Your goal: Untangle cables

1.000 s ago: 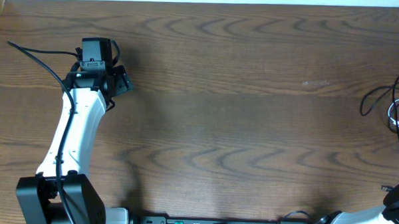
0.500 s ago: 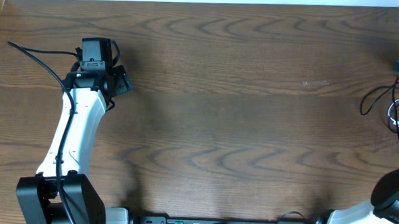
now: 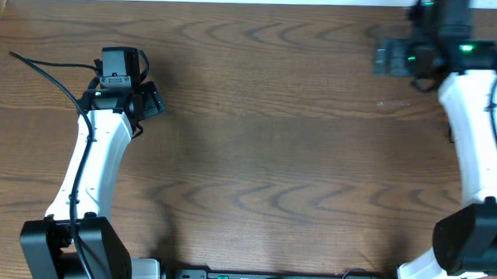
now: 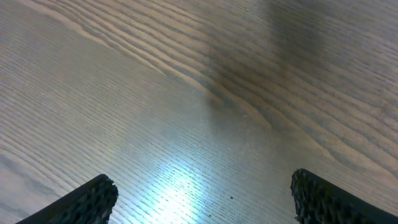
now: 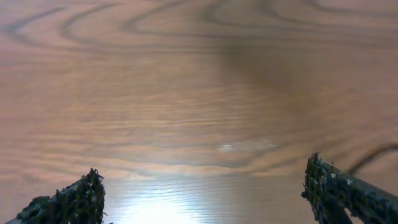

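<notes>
While the overhead view takes in the whole dark brown wood-grain table (image 3: 264,157) and both white-and-black robot arms, it shows only bits of the task's cables, as does the right wrist view. One thin dark cord (image 5: 373,155) curves in from the right edge of that picture, against the wood just beyond the right-hand finger. It reads as a slim, slightly blurred arc, and its plug end is out of view. From overhead, the right arm (image 3: 474,122) covers the right side of the table, and only bits of the loose cords there show beside it. The left wrist view shows only wood with a bright patch of glare.

The left arm (image 3: 94,159) rises from the near left corner and reaches toward the far left. Its black wrist head (image 3: 120,67) sits over the table, and a thick black cable (image 3: 48,73) runs off to the left. The left jaws stand wide apart: two rough black fingers (image 4: 93,198) sit in the lower corners of the wrist view with bare wood between them.

The right arm stretches from the near right corner up the right side to the far right. There its blurred dark head (image 3: 434,48) carries a green light (image 3: 465,49). The right jaws are likewise wide apart, one rough finger (image 5: 74,199) at each lower corner, bare wood between.
</notes>
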Controlling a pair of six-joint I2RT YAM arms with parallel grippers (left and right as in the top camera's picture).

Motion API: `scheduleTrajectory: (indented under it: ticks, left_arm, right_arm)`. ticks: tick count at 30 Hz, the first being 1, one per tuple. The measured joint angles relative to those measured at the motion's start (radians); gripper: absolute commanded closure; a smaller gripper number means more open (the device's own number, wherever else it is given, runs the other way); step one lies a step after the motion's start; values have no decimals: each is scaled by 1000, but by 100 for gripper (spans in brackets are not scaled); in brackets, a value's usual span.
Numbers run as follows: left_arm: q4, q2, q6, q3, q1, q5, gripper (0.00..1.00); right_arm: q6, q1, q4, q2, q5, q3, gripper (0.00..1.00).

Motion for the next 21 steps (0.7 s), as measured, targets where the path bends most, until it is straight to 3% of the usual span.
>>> scheduleTrajectory:
  ticks: [11, 21]
  left_arm:
    - [0, 0, 0, 0, 0, 0, 10]
    - [0, 0, 0, 0, 0, 0, 9]
  right_arm:
    - [0, 154, -9, 0, 30, 0, 1]
    - [0, 178, -9, 0, 34, 0, 1]
